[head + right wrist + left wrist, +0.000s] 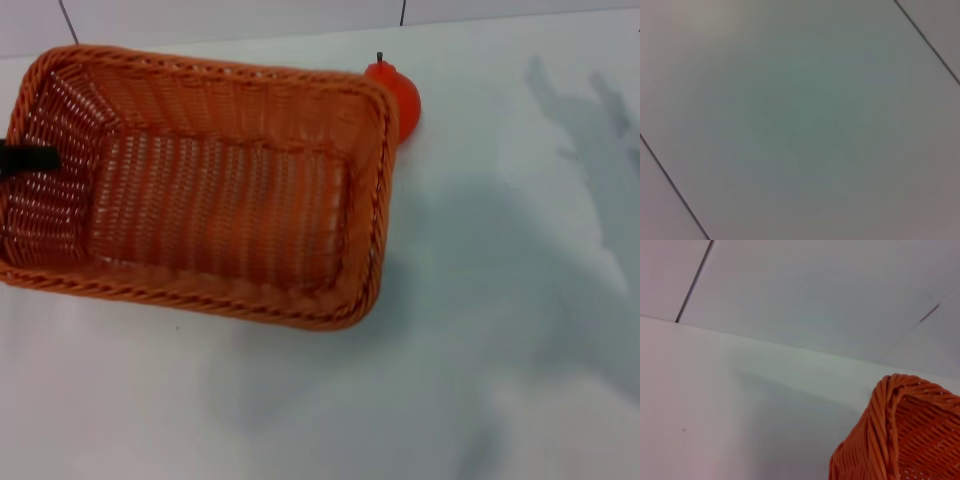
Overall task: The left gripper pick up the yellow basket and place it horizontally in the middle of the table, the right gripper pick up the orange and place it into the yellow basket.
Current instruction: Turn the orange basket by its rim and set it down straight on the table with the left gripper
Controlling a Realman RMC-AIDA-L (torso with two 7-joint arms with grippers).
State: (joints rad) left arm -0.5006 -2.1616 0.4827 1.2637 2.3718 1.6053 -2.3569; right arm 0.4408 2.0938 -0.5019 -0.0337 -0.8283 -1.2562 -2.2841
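- A bare test bench, more lab than home: a broad white table (480,330) runs plain and unmarked across the head view.
- Behind it, pale wall panels (815,295) split by thin dark seams close off the scene.
- Only staged props sit on top: a woven basket (200,185) and an orange (400,95) just beside its far corner.

white table (500,350) carries yellow basket (200,180), orange (402,95).
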